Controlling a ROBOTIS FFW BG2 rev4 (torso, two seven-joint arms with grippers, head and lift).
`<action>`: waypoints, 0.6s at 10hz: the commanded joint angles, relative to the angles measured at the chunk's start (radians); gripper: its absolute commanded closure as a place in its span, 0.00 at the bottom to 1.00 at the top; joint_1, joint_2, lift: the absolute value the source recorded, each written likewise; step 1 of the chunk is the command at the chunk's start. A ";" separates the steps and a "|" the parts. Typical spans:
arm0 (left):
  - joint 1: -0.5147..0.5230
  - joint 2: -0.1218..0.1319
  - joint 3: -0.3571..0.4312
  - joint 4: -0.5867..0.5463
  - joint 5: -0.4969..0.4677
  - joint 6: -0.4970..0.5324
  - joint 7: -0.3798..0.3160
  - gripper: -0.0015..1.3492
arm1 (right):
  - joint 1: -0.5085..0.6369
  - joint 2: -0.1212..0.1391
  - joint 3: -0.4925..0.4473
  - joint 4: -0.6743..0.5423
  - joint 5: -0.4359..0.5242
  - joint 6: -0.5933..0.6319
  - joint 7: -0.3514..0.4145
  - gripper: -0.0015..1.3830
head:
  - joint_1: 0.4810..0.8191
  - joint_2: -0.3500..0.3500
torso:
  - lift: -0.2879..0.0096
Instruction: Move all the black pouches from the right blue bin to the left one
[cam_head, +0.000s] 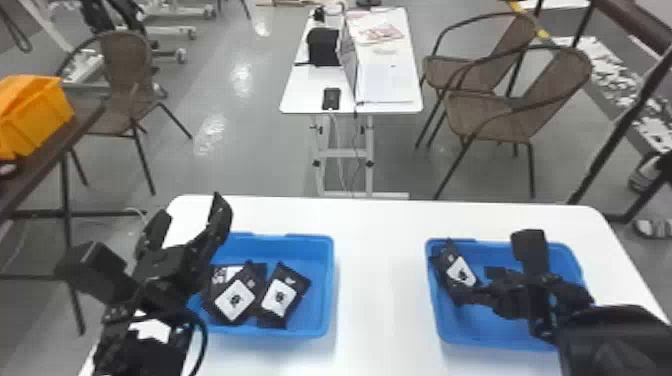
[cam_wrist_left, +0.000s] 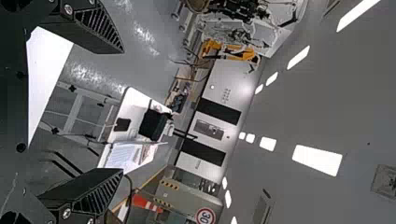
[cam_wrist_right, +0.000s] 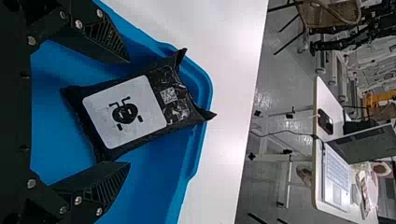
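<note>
My right gripper is over the right blue bin, close to a black pouch that leans on the bin's left wall. In the right wrist view, the right gripper stands open, its fingers on either side of the pouch; whether they touch it I cannot tell. The left blue bin holds several black pouches, some overlapping. My left gripper is raised at that bin's left side, open and with nothing between its fingers; the left gripper is also open in the left wrist view.
Both bins stand on a white table, with a gap of tabletop between them. Beyond it are a smaller white table with a laptop and phone, brown chairs, and a side table at left bearing an orange bin.
</note>
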 joint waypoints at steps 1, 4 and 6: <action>0.000 0.001 0.000 0.000 -0.001 0.000 -0.001 0.09 | -0.026 0.000 0.005 0.045 0.012 -0.023 0.002 0.18 | 0.63 0.59 | 1.00; 0.000 0.001 0.000 0.000 -0.001 -0.005 0.000 0.09 | -0.097 0.001 0.029 0.185 0.018 -0.071 0.008 0.18 | 0.63 0.59 | 1.00; 0.001 0.000 -0.002 0.000 -0.001 -0.005 0.000 0.09 | -0.120 0.006 0.029 0.239 0.039 -0.100 0.008 0.19 | 0.63 0.60 | 1.00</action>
